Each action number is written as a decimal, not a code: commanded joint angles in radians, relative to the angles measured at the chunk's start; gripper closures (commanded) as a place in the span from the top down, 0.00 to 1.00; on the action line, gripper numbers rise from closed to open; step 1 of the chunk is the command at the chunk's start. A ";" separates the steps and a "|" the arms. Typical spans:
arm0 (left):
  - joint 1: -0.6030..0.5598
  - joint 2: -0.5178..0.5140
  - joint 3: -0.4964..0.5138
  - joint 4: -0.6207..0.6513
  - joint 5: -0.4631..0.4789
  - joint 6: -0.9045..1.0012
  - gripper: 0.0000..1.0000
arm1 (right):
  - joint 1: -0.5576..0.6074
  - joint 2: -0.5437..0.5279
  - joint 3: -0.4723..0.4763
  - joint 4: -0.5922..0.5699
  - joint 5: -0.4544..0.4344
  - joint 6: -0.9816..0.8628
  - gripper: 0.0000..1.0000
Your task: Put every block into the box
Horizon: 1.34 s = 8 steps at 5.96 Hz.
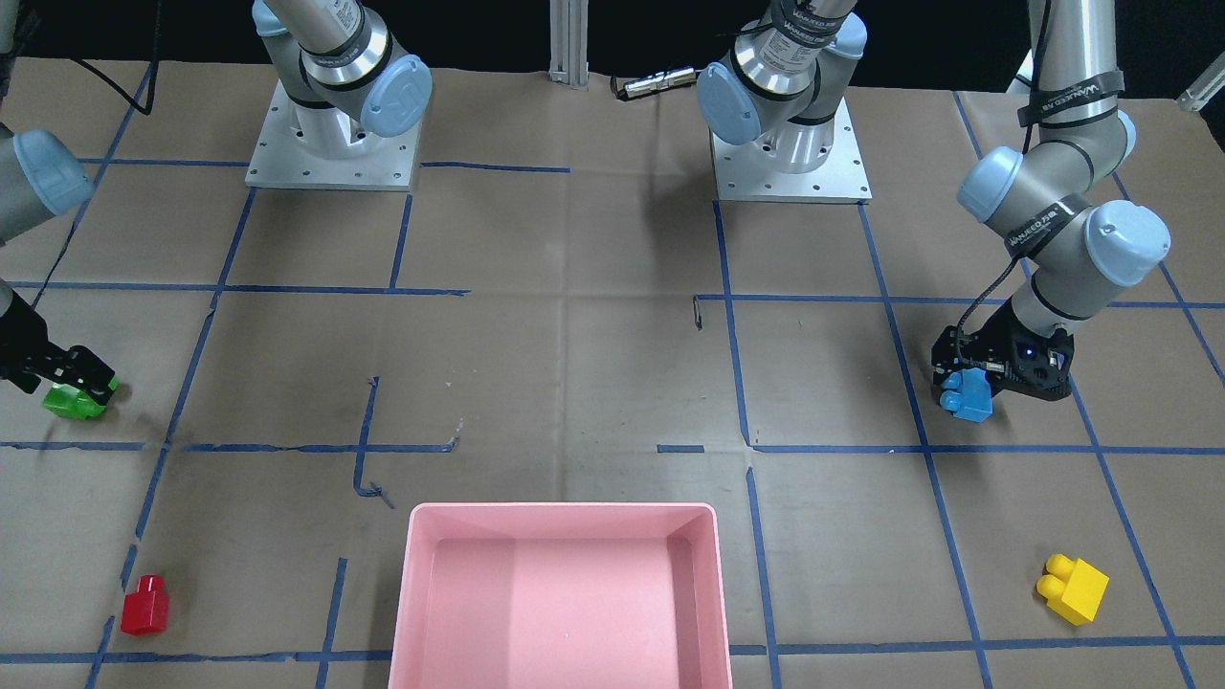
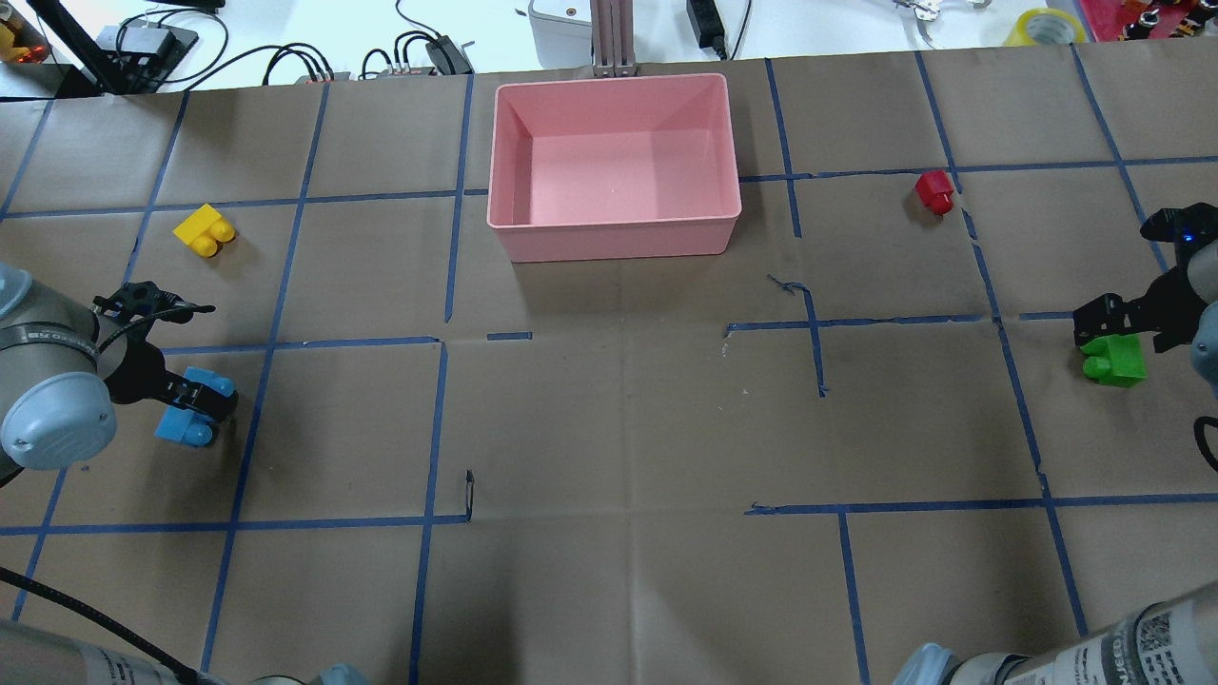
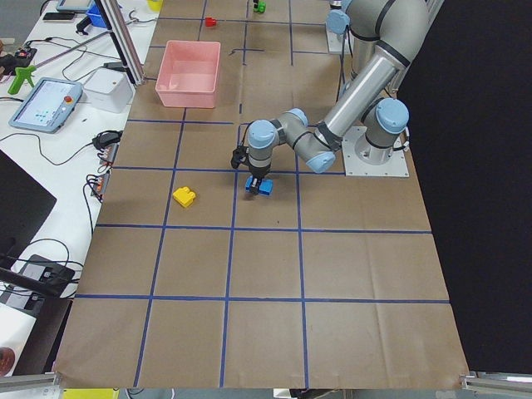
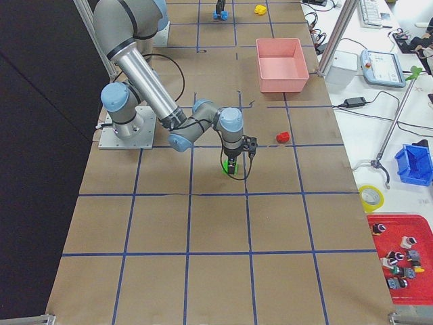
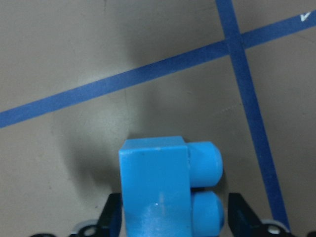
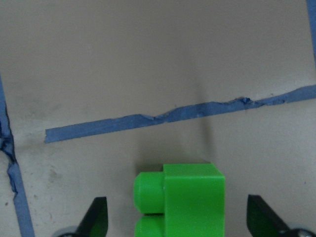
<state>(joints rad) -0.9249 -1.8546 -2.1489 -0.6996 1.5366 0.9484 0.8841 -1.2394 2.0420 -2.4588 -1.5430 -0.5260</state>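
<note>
The blue block (image 2: 176, 425) lies on the table at the left, with my left gripper (image 2: 202, 401) down over it. In the left wrist view its fingers (image 5: 111, 217) stand apart on both sides of the blue block (image 5: 154, 187), not yet shut on it. At the right, my right gripper (image 2: 1109, 328) stands open astride the green block (image 2: 1115, 362); its fingers (image 6: 98, 219) leave wide gaps beside the green block (image 6: 190, 197). The yellow block (image 2: 203, 230) and the red block (image 2: 934, 190) lie loose on the paper. The pink box (image 2: 614, 225) at the far middle holds nothing.
Brown paper with blue tape lines covers the table. Both arm bases (image 1: 330, 144) are bolted along the robot's side. Cables and devices (image 2: 419, 52) lie beyond the far edge, behind the box.
</note>
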 commanded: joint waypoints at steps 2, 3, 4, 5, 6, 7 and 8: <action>0.000 0.000 0.006 0.000 0.000 0.000 0.30 | -0.001 0.014 0.003 0.000 -0.005 0.001 0.95; 0.000 0.002 0.009 0.000 0.000 0.001 0.16 | -0.001 0.015 0.003 0.003 -0.006 -0.002 0.93; 0.000 0.002 0.009 0.000 0.000 0.003 0.01 | -0.001 0.017 0.004 0.009 -0.009 -0.003 0.92; 0.000 0.002 0.010 0.000 -0.001 0.004 0.00 | -0.001 0.017 0.006 0.012 -0.049 -0.003 0.91; -0.003 0.006 0.017 0.000 -0.001 0.004 0.00 | -0.001 0.014 0.007 0.014 -0.057 -0.003 0.91; -0.012 0.035 0.038 -0.008 0.000 0.003 0.00 | -0.001 0.012 0.007 0.014 -0.055 0.001 0.72; -0.021 0.057 0.070 -0.024 0.003 0.000 0.00 | -0.001 0.008 0.007 0.017 -0.048 0.004 0.47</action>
<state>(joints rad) -0.9378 -1.8195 -2.1060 -0.7107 1.5376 0.9505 0.8836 -1.2280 2.0492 -2.4443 -1.5951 -0.5247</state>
